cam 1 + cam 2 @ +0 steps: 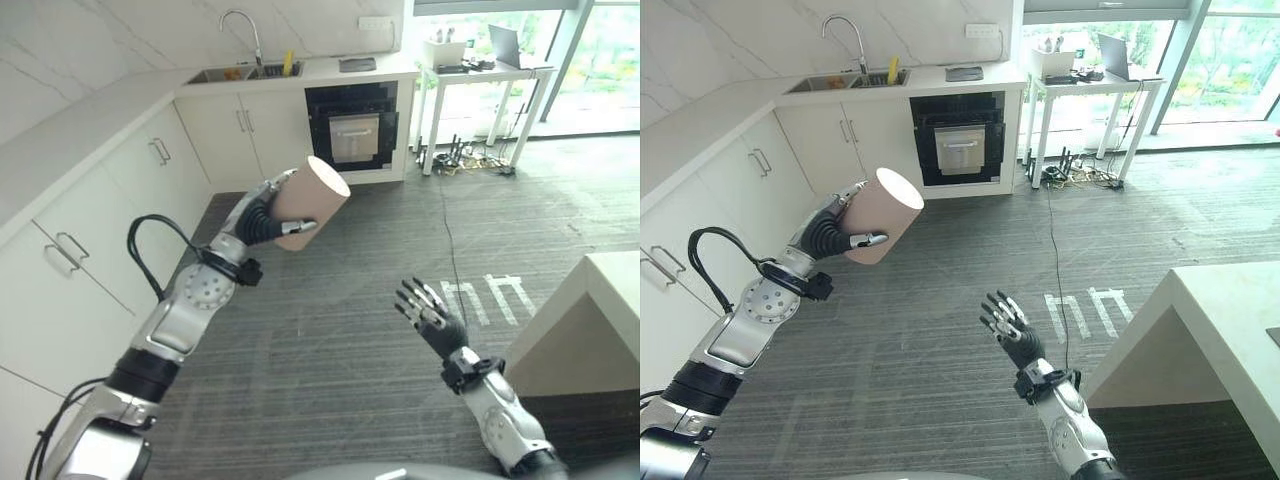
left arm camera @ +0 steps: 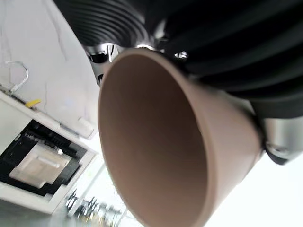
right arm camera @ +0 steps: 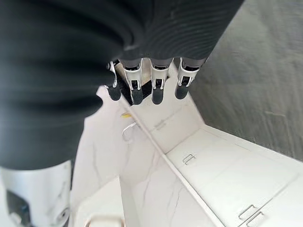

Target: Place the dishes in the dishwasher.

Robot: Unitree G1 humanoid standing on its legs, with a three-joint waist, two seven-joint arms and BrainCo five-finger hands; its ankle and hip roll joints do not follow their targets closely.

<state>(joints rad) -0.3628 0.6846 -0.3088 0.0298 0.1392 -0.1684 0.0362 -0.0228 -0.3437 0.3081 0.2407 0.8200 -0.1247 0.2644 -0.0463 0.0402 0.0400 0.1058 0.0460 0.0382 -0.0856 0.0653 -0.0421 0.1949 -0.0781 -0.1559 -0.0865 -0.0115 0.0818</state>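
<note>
A tan cup is held up in the air by my left hand, whose fingers curl round its lower part. The cup tilts with its open mouth facing down toward the left wrist; the left wrist view looks along its wide rim. My right hand floats low at the right, fingers straight and spread, holding nothing. The dark-fronted built-in appliance stands shut in the far cabinet run, well beyond the cup.
White cabinets and a counter run along the left and the back, with a sink and tap. A white table with cables beneath stands at the far right. A white counter corner juts in at the near right.
</note>
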